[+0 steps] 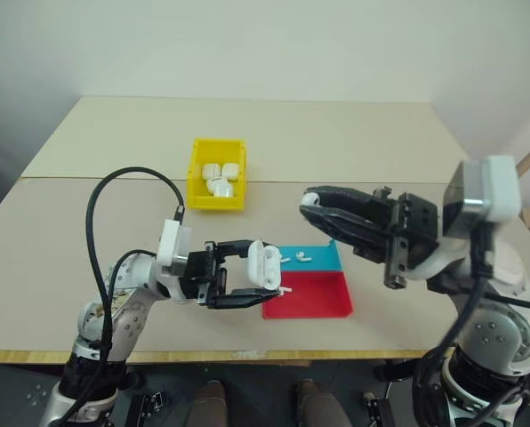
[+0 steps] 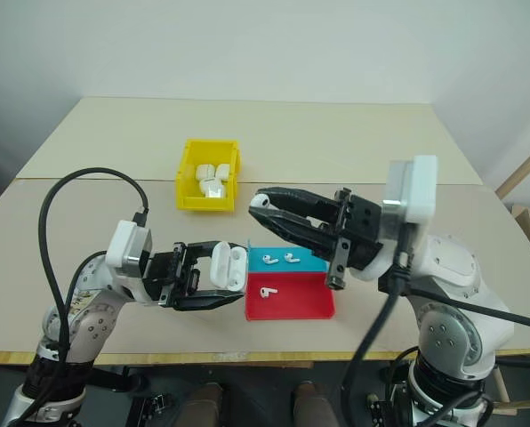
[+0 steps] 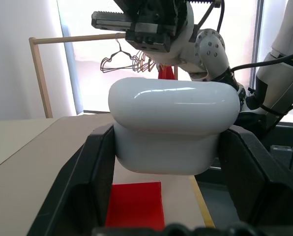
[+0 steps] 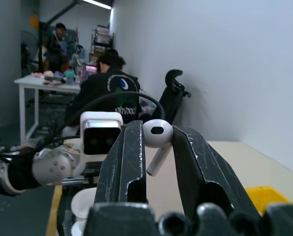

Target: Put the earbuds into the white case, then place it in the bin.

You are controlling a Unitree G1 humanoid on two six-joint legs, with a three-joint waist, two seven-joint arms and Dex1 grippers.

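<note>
Holding the white case (image 2: 228, 265) clamped and open in the left gripper (image 2: 213, 276) above the table, bring the right gripper (image 4: 159, 147) (pinching an earbud (image 4: 157, 139)) slowly over, stem downward into its socket.

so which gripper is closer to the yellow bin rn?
Left, narrowly. The left gripper, holding the white case, sits just in front of the yellow bin. The right gripper, pinching an earbud, hangs off to the bin's right.
</note>
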